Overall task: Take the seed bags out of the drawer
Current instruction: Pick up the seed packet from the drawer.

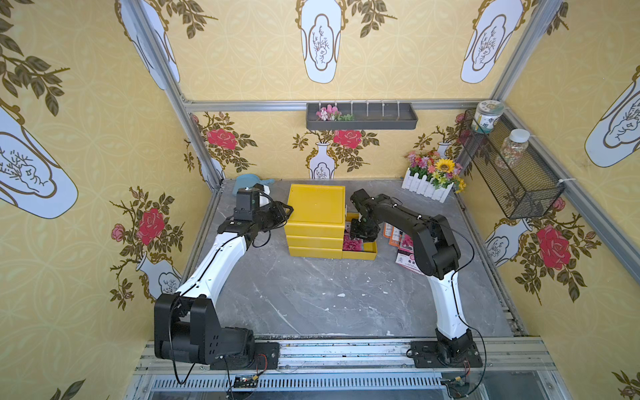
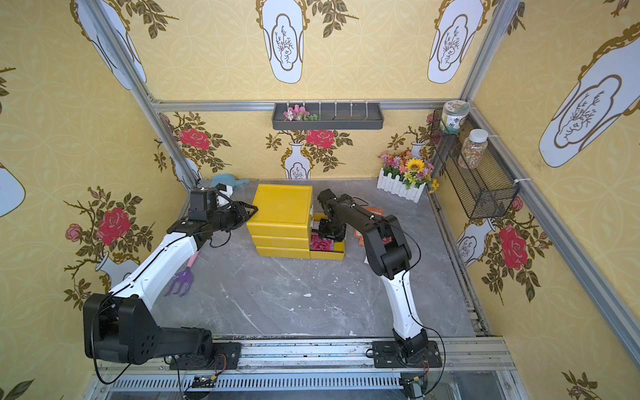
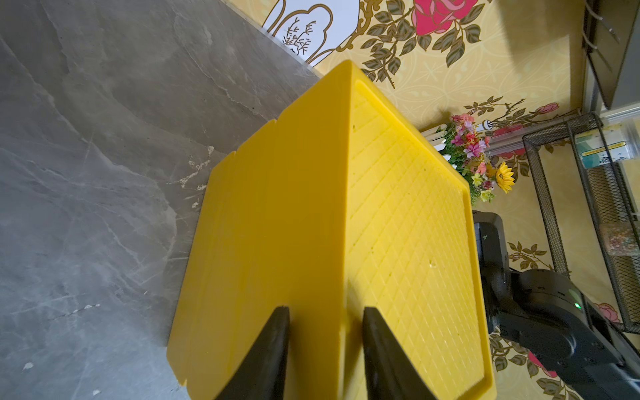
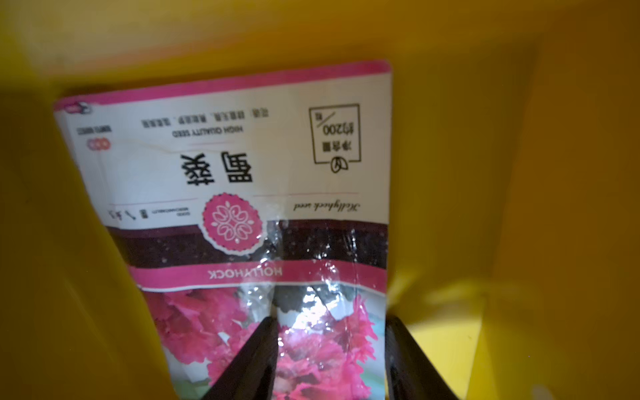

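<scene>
Seed bags (image 1: 398,239) lie on the desk (image 1: 311,294) just beside the open bottom drawer (image 1: 360,256), partly hidden behind my right arm (image 1: 412,223). One pink hollyhock bag (image 4: 242,166) is flat inside that drawer.

The right arm rises from its base, bends sharply at the elbow and reaches toward the yellow cabinet (image 1: 317,204), its wrist tipped down over the drawer. The right pincer (image 4: 332,322) is spread, with the flower end of the hollyhock bag showing between its fingers (image 4: 256,349) and nothing pinched.

The left arm (image 1: 221,256) slants up from its base to the cabinet's top left edge. The left pincer (image 3: 325,311) sits astride that edge, one finger along the side wall and one over the ribbed top. Its fingers stand apart, and I cannot tell whether they clamp the cabinet.
</scene>
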